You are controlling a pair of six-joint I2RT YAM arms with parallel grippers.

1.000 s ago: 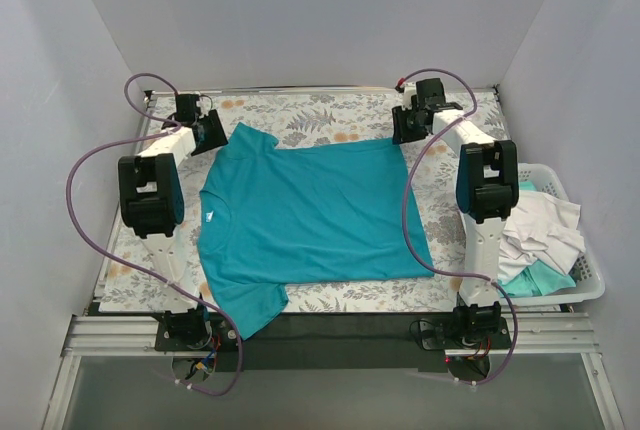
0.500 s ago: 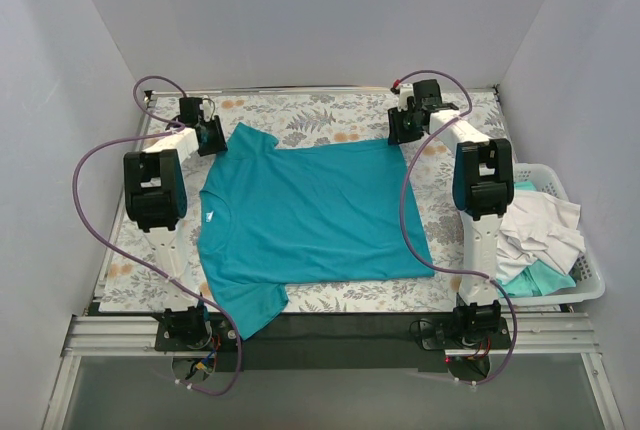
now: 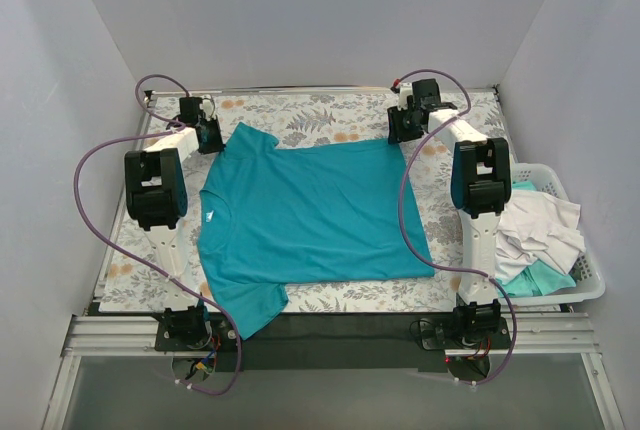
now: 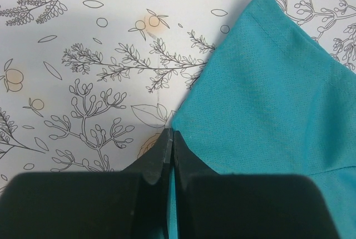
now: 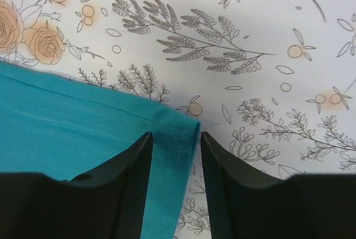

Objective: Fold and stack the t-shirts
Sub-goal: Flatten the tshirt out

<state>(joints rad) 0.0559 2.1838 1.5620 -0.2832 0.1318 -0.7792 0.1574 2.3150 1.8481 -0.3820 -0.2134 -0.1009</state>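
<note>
A teal-blue t-shirt [image 3: 310, 215] lies spread flat on the floral table, neck to the left. My left gripper [image 3: 217, 138] is at its far sleeve. In the left wrist view that gripper [image 4: 171, 134] is shut, with a thin strip of the sleeve [image 4: 267, 94] pinched at its edge between the jaws. My right gripper [image 3: 400, 134] is at the shirt's far hem corner. Seen from the right wrist, it [image 5: 176, 137] stands open, low over the cloth, one finger on each side of the stitched corner [image 5: 181, 139]. White t-shirts [image 3: 540, 225] and a pale aqua one [image 3: 535, 278] lie crumpled in the basket.
A white plastic basket [image 3: 592, 288] sits off the table's right edge, beside the right arm's base. Grey walls close in the left, back and right sides. Purple cables loop from both arms over the floral tablecloth [image 3: 450, 210]. Bare cloth runs along the far edge.
My left gripper has closed from open onto the sleeve's edge. The right gripper has shifted slightly left to the hem corner and stays open. The shirt has not moved.
</note>
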